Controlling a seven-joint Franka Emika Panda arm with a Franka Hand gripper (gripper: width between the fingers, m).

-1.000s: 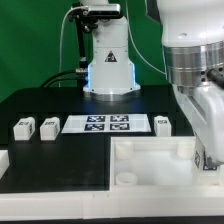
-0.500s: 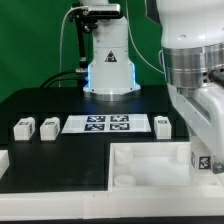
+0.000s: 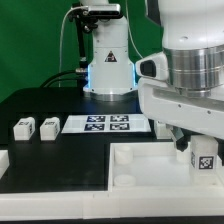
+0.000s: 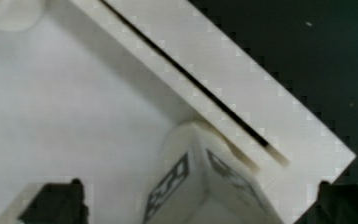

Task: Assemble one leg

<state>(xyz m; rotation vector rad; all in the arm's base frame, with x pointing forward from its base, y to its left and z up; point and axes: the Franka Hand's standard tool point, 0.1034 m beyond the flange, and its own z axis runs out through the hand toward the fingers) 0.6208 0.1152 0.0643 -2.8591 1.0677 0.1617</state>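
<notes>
Gripper (image 4: 185, 205) jaws are spread wide, holding nothing. The leg (image 3: 204, 156) stands at the tray's (image 3: 140, 150) corner by the table's front edge, probably seated in its socket.

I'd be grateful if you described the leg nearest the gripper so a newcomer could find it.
Start at the large white tray piece. At its corner on the exterior view's right, under the arm, stands the leg, tag facing out. Unlike the other legs beside the marker board, it sits in the tray.
</notes>
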